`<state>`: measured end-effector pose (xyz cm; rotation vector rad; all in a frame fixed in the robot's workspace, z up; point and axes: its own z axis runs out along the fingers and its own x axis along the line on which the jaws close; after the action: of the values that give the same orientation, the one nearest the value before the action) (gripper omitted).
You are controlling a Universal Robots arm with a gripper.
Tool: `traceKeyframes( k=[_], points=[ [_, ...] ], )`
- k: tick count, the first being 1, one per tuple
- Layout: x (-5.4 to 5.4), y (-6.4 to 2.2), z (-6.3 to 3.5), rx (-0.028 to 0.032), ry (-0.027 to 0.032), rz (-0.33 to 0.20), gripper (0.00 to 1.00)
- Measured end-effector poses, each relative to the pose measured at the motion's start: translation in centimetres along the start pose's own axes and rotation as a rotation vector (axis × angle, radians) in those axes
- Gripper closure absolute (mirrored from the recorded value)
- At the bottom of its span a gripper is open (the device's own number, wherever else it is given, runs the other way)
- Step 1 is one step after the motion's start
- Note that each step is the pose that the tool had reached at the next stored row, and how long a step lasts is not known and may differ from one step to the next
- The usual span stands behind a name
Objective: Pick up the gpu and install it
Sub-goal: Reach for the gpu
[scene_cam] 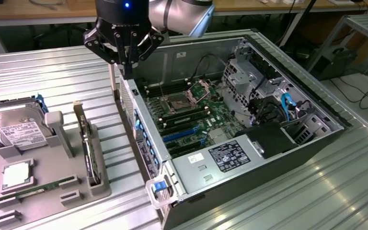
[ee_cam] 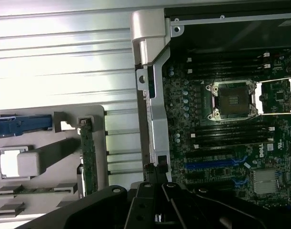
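Claw point(scene_cam: 128, 71) is pinched together on nothing, hanging over one wall of the case point(scene_cam: 267, 191). Gpu point(scene_cam: 90, 153) stands edge-on in the tray point(scene_cam: 56, 165) beside the case, probably slotted upright for an easy grab.

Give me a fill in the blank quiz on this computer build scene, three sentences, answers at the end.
1. The gpu stands edge-on in the grey ____.
2. The gripper, holding nothing, hangs over the rim of the case with its jaws ____.
3. The hard drive carries a ____ label.

Missing words: tray; shut; white.
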<state>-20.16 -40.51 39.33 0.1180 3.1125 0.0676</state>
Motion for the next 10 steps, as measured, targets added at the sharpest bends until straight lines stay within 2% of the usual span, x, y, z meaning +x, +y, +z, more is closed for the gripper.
traceKeyframes(
  k=[10],
  points=[
    [0.59, -0.13, -0.02, -0.0001, 0.0000, 0.000, 0.89]
  ],
)
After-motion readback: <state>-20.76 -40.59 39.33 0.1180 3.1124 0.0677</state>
